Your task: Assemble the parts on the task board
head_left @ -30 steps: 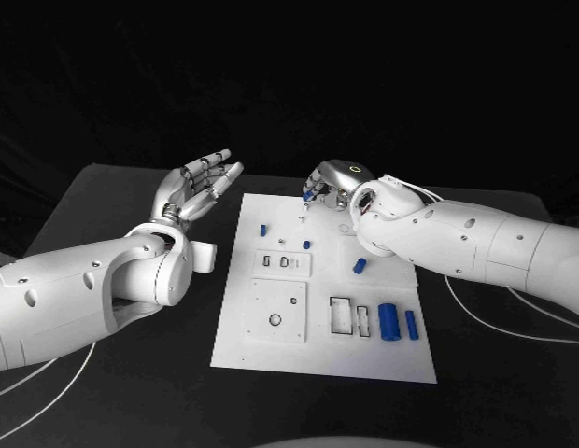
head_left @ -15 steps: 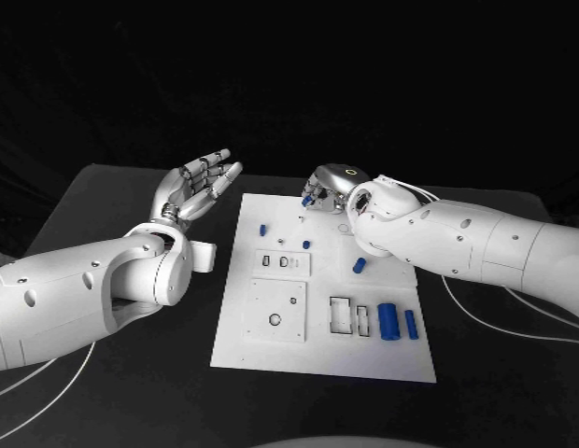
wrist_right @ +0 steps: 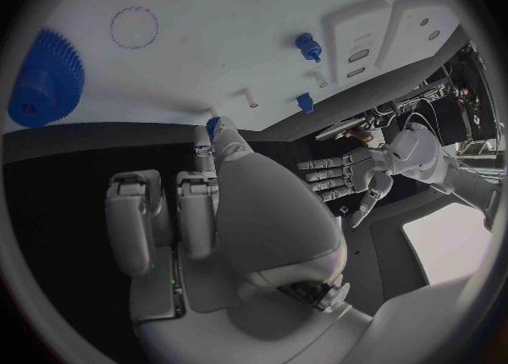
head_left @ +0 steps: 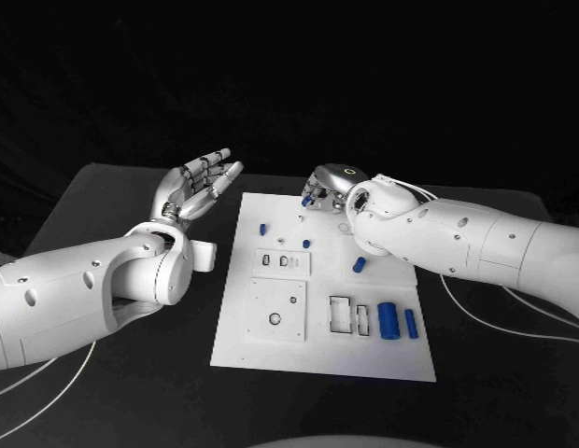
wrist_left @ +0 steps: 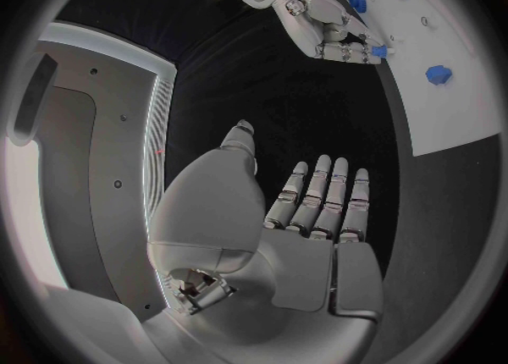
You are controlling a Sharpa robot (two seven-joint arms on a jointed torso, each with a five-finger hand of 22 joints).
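Right hand, upper centre at the board's far edge, pinches a blue part; left hand, upper left, spread, holding nothing.

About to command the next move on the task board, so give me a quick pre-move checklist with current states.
1. Right hand holds a small blue part at its fingers, over the far edge of the task board: ok.
2. Grip firmness: cannot tell.
3. Left hand open, raised, off the board: ok.
4. Two blue cylinders lying near the rectangular slots: ok.
5. Blue gear on board, untouched: ok.
6. Target socket for held part: cannot tell.
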